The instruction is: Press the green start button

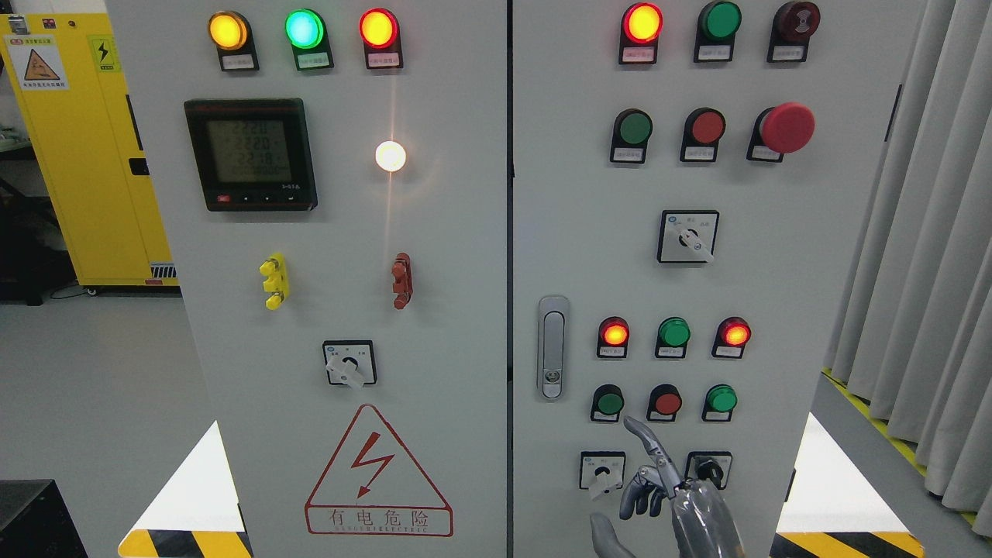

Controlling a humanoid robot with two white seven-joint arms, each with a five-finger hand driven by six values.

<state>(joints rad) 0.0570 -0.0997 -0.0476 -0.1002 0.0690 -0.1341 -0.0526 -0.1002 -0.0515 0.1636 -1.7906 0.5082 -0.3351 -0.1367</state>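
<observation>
Head view: right hand (659, 484) at panel (775, 256) bottom edge, index finger (643, 438) extended, others curled, empty; tip just below green button (609, 403), apart.

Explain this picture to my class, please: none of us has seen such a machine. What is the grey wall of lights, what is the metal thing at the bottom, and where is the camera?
The camera sits on a humanoid robot's head, looking straight at a grey electrical cabinet with two doors. On the doors are coloured lamps, push buttons, turning switches, a digital meter and a red warning triangle. The metal thing is the robot's right hand. It holds nothing. Its index finger points up, the others are curled. The fingertip is just below and between a green button and a red button, touching neither. The left hand is out of view.
</observation>
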